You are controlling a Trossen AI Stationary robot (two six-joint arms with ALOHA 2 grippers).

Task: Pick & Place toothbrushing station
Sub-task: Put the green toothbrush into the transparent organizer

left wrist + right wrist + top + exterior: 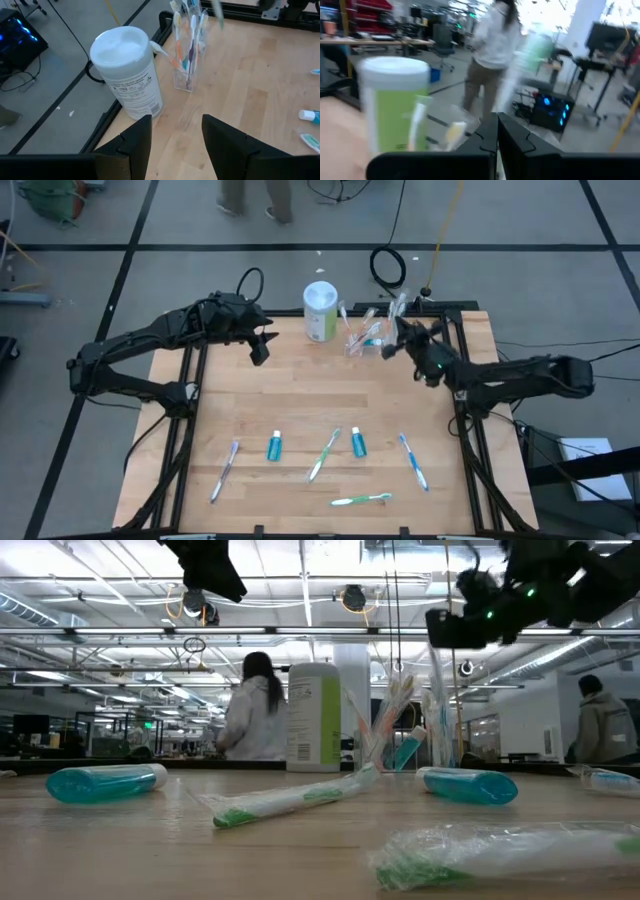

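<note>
Jaws on the right gripper look pressed together from above, holding a wrapped toothbrush, hanging just beside the toothbrushing station at the worktop's far edge, toward the far right corner. The left gripper waits by the far left corner, its jaws apart and empty. A white canister stands close to the station on its left, and loose toothbrushes and small blue tubes lie along the near edge.

At worktop height, the station stands upright, crammed with brushes, with the right gripper above and to one side.

Past the left arm's spread fingers, the clear holder and canister sit nearly touching.

From the right wrist, the fingers meet with no gap; a person stands in the room beyond.

To do this well, I'd say the jaws must stay shut on the toothbrush, then lower it into the holder, clear of the brush handles and canister, and part so nothing tips.
</note>
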